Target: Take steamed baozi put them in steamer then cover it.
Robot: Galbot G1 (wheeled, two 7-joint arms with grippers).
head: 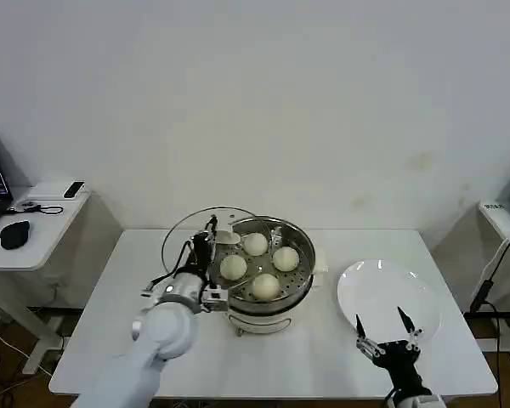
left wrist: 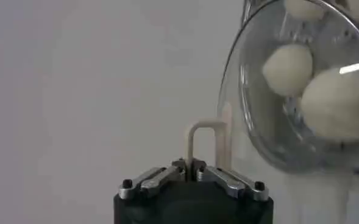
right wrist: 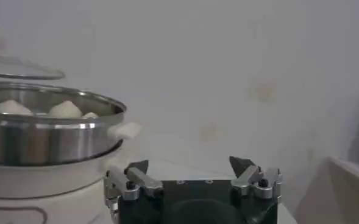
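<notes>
Clearly, the left gripper (left wrist: 190, 165) is seen with its jaws pressed together on the cream-white bar handle of the cover (head: 187, 236), which is held at the steamer's left rim, tilted and partly overlapping it (the glass is seen at a slant from the left wrist view, with buns visible through it). The right gripper (head: 381, 327) is held raised near the front right edge of the surface, its jaws spread wide with nothing between them, their tips over the near edge of the white plate (head: 374, 293). The steamer (head: 302, 285) is placed near the middle of the surface on its white base, and four steamed baozi (head: 266, 286) are seen lying on the perforated tray inside it, apart from one another. The plate lies well to the right of the steamer and nothing is carried on it. The surface (head: 323, 348) is white and rectangular, and a plain pale wall is seen behind it. A small side table (head: 42, 225) is seen at the far left, with a dark mouse and a few small items on it.
</notes>
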